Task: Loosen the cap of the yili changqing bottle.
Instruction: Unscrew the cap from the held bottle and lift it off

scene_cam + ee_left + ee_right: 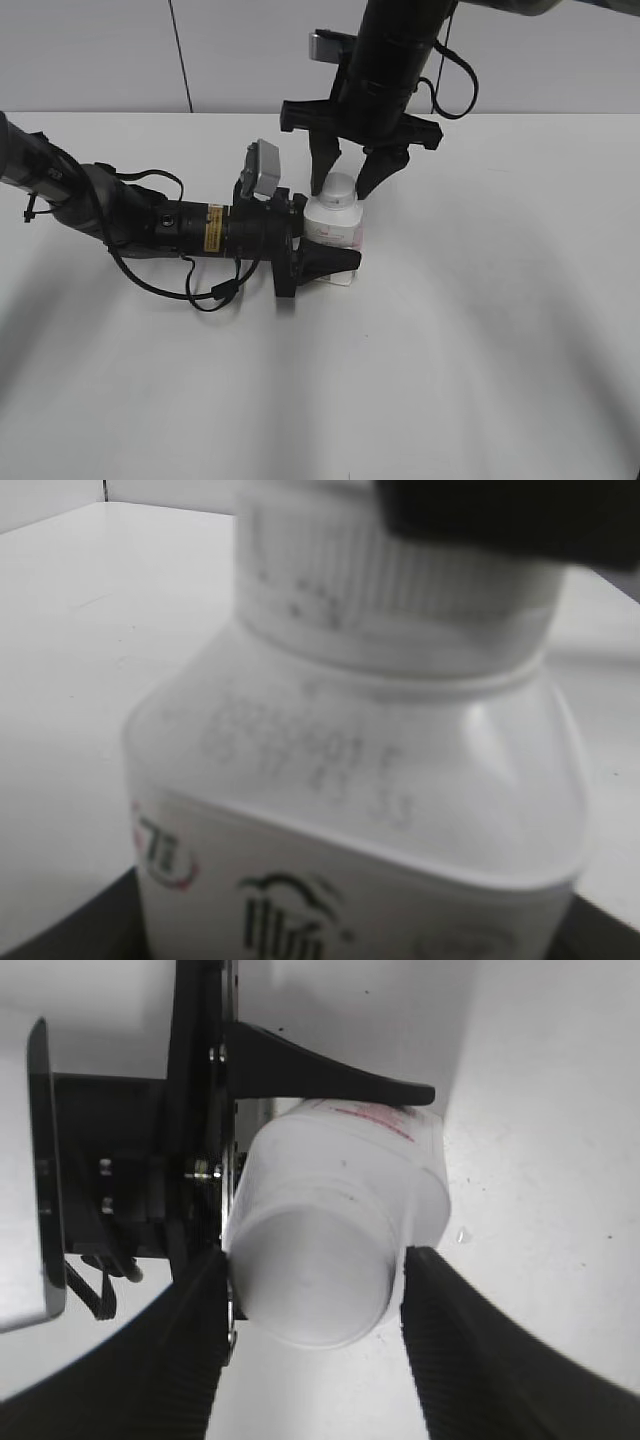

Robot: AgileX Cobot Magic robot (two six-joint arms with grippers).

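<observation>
The yili changqing bottle (332, 224) stands upright mid-table, white with pink print. My left gripper (335, 248) reaches in from the left and is shut on its lower body; one black finger (330, 1075) lies along the bottle's side (375, 1145). In the left wrist view the bottle (350, 800) fills the frame, blurred. My right gripper (345, 190) hangs from above with its ribbed fingers either side of the white cap (339, 187). Around the cap (310, 1270), the left finger (190, 1340) touches it and the right finger (470, 1340) stands a sliver off.
The white table (480, 330) stretches on all sides of the bottle. The left arm's black body and cables (180, 235) lie low across the left half. A pale wall (100, 50) runs behind the table.
</observation>
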